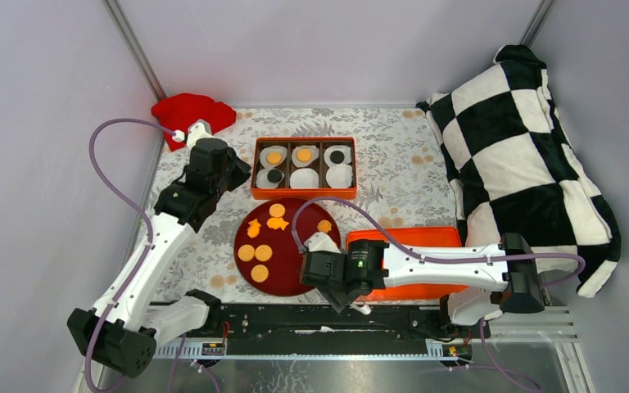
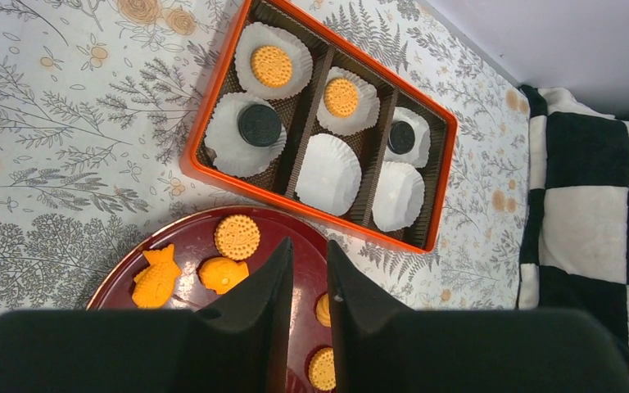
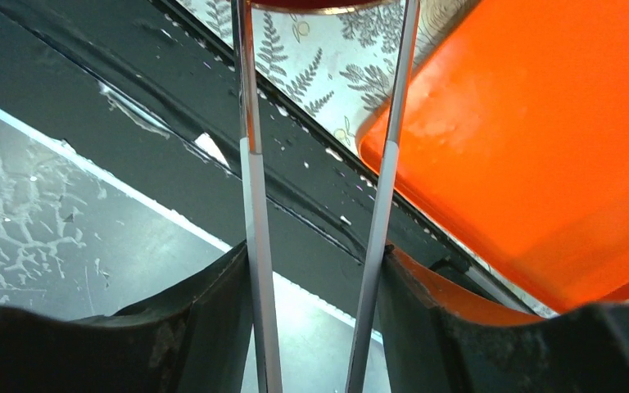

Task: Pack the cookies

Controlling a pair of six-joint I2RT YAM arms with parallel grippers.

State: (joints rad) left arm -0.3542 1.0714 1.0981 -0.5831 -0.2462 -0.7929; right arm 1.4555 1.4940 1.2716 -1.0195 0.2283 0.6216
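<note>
Several cookies lie on the dark red plate (image 1: 291, 246): round orange ones (image 1: 260, 273) and two fish shapes (image 2: 156, 278). The orange box (image 1: 303, 194) holds six white paper cups; two hold orange cookies (image 2: 271, 65), two hold black cookies (image 2: 260, 125), and two cups (image 2: 328, 172) are empty. My left gripper (image 2: 309, 250) hovers just left of the orange box, its jaws almost together and empty; it also shows in the top view (image 1: 236, 173). My right gripper (image 3: 315, 262) holds metal tongs (image 3: 254, 196) at the plate's near right edge (image 1: 332, 286). The tong tips are out of view.
An orange lid (image 1: 426, 246) lies under my right arm, right of the plate. A checkered pillow (image 1: 524, 155) fills the right side. A red cloth (image 1: 188, 110) sits at the back left. The black base rail (image 3: 131, 106) runs along the near edge.
</note>
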